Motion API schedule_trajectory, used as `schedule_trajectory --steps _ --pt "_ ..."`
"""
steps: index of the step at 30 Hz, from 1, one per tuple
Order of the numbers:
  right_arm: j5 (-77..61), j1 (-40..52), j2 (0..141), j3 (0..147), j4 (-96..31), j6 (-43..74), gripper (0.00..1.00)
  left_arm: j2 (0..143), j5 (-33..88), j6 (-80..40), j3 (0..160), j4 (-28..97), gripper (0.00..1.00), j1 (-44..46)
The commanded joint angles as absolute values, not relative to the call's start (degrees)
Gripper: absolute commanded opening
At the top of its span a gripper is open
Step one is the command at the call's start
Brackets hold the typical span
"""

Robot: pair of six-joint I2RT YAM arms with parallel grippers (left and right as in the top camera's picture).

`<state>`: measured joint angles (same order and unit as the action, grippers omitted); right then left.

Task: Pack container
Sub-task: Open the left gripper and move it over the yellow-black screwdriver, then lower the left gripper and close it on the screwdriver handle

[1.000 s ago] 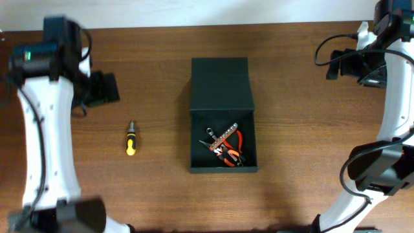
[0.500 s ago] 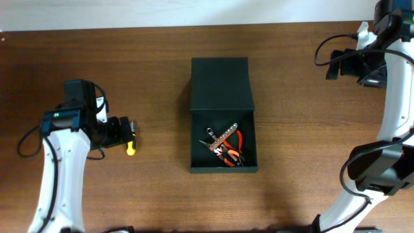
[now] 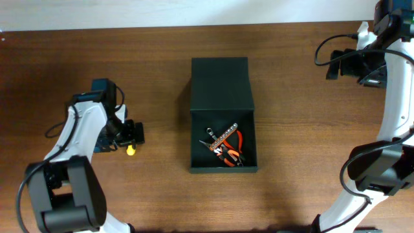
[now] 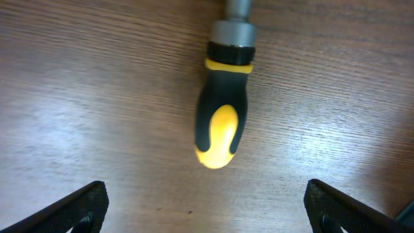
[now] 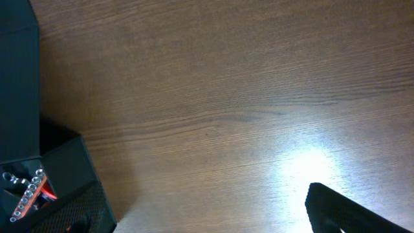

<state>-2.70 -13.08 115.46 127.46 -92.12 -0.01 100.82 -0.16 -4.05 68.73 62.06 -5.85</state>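
The container (image 3: pixel 223 167) is a matte black box at the table's middle, its flap lid (image 3: pixel 220 84) folded open toward the back. Red-handled pliers and a metal bit strip (image 3: pixel 226 146) lie inside it. A screwdriver with a black and yellow handle (image 3: pixel 130 150) lies on the table to the left. My left gripper (image 3: pixel 132 133) hovers right over it, open. In the left wrist view the handle (image 4: pixel 220 123) lies between and ahead of the spread fingers (image 4: pixel 207 210), untouched. My right gripper (image 3: pixel 336 65) is open and empty at the back right. Its view shows the container's edge (image 5: pixel 19 97).
The wooden table (image 3: pixel 310 162) has bare wood between the container and each arm. The right arm's base (image 3: pixel 375 171) stands at the front edge. A pale wall strip runs along the back.
My left arm has swung down from the back left and moved right, so its gripper now sits over the screwdriver and covers most of it. The right arm has not moved.
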Motion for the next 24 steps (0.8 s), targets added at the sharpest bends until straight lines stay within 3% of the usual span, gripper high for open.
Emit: schedule_trajectory --steps 1,24 --pt "-3.03 -13.06 115.13 127.37 -92.07 0.01 0.99 102.21 0.69 -2.92 70.59 61.54 0.99 -5.28" --pt "-3.03 -13.06 115.13 127.37 -92.07 0.01 0.99 108.90 -4.95 -3.44 76.79 62.17 0.99 -5.28"
